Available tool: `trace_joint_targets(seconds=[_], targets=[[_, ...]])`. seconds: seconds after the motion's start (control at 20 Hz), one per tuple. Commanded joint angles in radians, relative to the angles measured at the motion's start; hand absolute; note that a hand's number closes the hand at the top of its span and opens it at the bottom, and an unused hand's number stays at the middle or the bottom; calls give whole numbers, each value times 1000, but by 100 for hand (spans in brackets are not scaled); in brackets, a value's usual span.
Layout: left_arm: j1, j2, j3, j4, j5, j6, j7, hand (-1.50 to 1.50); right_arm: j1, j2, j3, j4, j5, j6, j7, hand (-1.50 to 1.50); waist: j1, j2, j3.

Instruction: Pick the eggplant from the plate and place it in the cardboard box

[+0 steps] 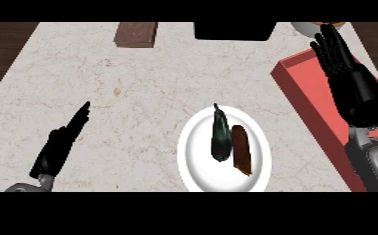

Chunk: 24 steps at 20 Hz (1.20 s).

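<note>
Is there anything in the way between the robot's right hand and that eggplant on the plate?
Yes. The right hand hangs open above the red box, and the box's side wall, bare counter and the brown item on the plate separate it from the eggplant on the white plate.

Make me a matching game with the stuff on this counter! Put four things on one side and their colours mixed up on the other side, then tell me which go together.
Things:
1. long eggplant on the plate
2. round plate
3. shallow box at the right edge
4. right robot hand

Colours:
A. red
B. black
C. dark green-black
D. white

Pairs: 1-C, 2-D, 3-A, 4-B
</note>
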Motion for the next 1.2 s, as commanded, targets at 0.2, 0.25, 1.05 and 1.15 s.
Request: trace_joint_targets(seconds=[0.2, 0.25, 1.05, 1.15], targets=[[-53, -38, 170, -160, 179, 5, 50, 0, -19, 119, 8, 111, -117, -2, 171, -150, -12, -12, -8], [-25, -51, 188, -226, 216, 13, 44, 0, 4, 140, 28, 110, -121, -12, 195, -150, 1, -17, -8], [9, -22, 255, -294, 300, -32, 174, 0, 92, -132, 272, -135, 448, -44, 334, -150, -20, -17, -15], [-8, -32, 245, -309, 289, -27, 166, 0, 28, -158, 317, -170, 464, 33, 480, -150, -18, -19, -15]])
